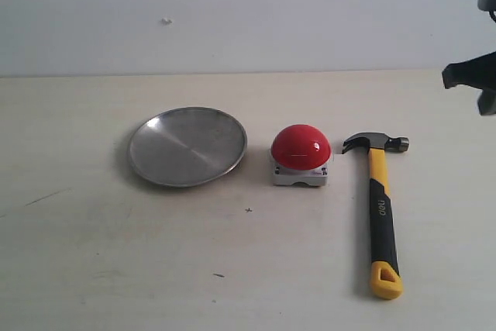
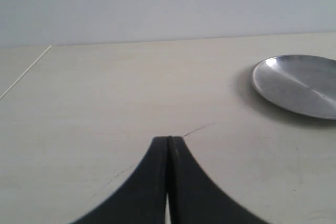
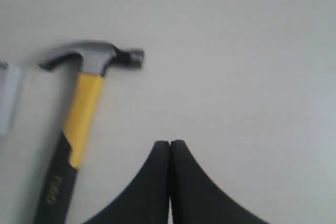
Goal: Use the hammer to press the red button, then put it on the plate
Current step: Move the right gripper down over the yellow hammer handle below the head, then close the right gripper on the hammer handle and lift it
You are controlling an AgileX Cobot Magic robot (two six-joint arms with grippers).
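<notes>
Holds left gripper (image 2: pixel 168 139) and right gripper (image 3: pixel 170 142) pinched closed, empty, with claw hammer (image 1: pixel 379 199) flat on table (image 1: pixel 116 269) just right of red button (image 1: pixel 301 147) and metal plate (image 1: pixel 187 146) on the button's left.

— How much of the hammer (image 3: pixel 79 114) does the right wrist view catch?
— Head and upper handle. The rest runs off the edge, and its lettering is a blur.
— The red button (image 3: pixel 9 98)?
— Only a sliver of its pale base, at the border.
— The plate (image 2: pixel 296 85)?
— Clipped by the left wrist view's edge. The exterior view crops the right arm (image 1: pixel 473 75).
</notes>
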